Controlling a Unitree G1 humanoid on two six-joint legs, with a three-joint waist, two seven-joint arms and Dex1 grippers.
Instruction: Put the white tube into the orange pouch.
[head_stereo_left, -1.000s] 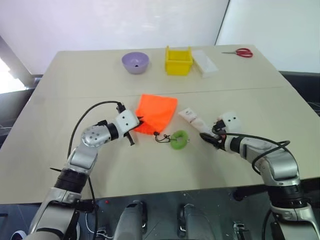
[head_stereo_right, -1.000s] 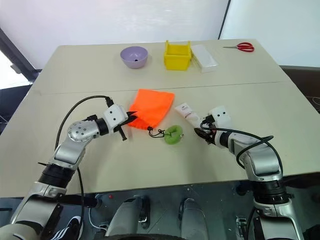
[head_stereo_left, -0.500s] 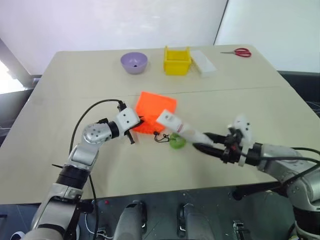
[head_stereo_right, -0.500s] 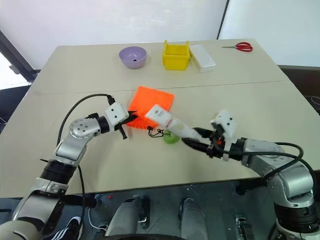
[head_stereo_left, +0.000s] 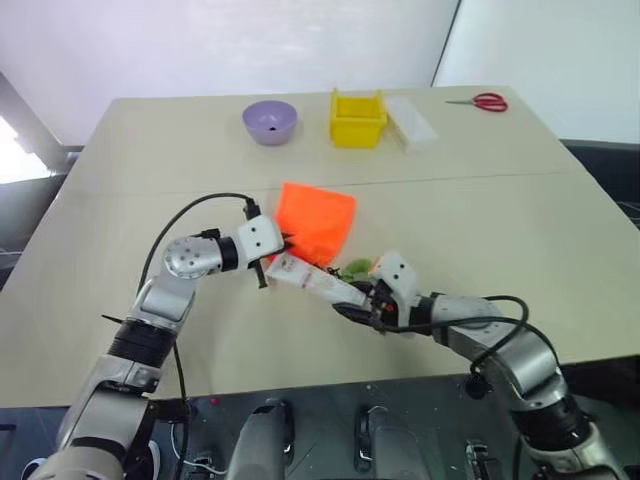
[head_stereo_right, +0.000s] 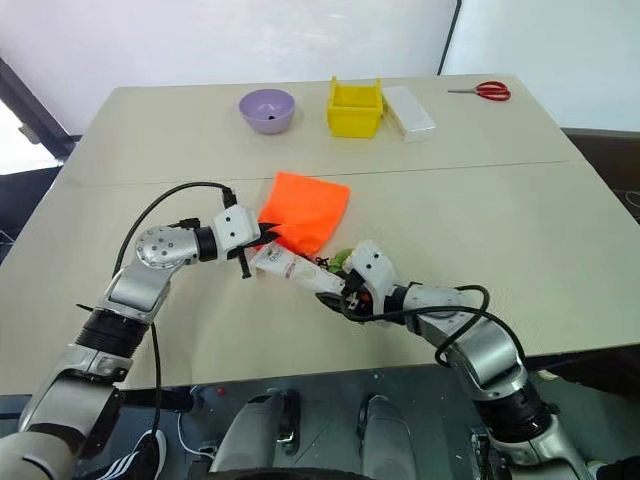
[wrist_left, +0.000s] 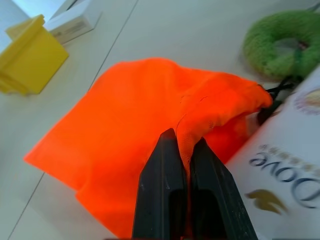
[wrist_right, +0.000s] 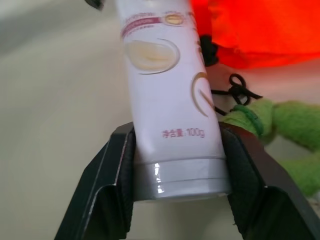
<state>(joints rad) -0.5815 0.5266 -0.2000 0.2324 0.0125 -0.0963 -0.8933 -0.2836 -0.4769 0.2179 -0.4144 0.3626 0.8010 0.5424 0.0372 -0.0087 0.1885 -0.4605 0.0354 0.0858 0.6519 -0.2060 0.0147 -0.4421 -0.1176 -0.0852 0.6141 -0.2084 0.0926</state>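
Note:
The orange pouch (head_stereo_left: 318, 218) lies flat on the table, and my left gripper (head_stereo_left: 279, 249) is shut on the edge at its near corner, which is lifted a little (wrist_left: 200, 115). The white tube (head_stereo_left: 312, 281) is held at its cap end by my right gripper (head_stereo_left: 352, 306), one finger on each side (wrist_right: 117, 165). The tube slants low over the table. Its flat end reaches to just beside the left gripper and the pouch's pinched corner. The pouch's dark cord and green ring (head_stereo_left: 356, 268) lie behind the tube.
At the table's far side stand a purple bowl (head_stereo_left: 270, 122), a yellow bin (head_stereo_left: 357, 118) and a clear-white box (head_stereo_left: 411, 124). Red scissors (head_stereo_left: 487, 102) lie at the far right corner. A seam crosses the table behind the pouch.
My right gripper has carried the white tube from the table right of the green ring leftward to the pouch's near corner. The left gripper has stayed shut on the pouch.

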